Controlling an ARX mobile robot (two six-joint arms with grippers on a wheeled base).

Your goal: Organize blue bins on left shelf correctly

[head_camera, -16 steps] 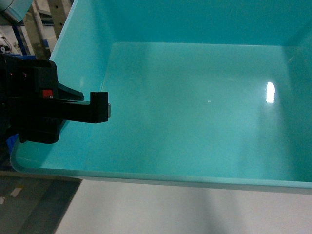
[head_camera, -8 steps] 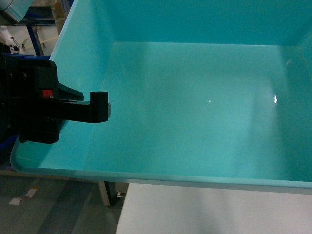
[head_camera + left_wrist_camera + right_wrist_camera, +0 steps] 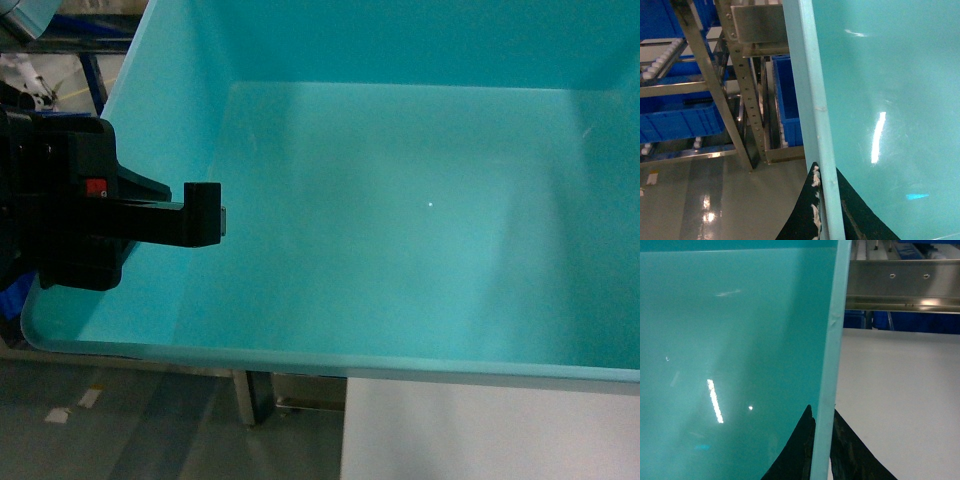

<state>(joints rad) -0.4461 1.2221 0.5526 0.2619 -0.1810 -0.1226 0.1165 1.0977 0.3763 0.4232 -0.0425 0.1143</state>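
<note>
Turquoise bin [image 3: 420, 230] sits level, opening upward, long axis left-right.

I can read no text, label or number anywhere; the left gripper's [image 3: 205, 213] red tag (too small) stays illegible.

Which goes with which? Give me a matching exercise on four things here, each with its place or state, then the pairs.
1. turquoise bin
2. blue crate
3. left gripper
4. white surface

A. in the steel rack
B. jaws astride the bin's side wall
C. empty, glossy inside
D. below the bin's near rim, toward the right

Pairs: 1-C, 2-A, 3-B, 4-D
</note>
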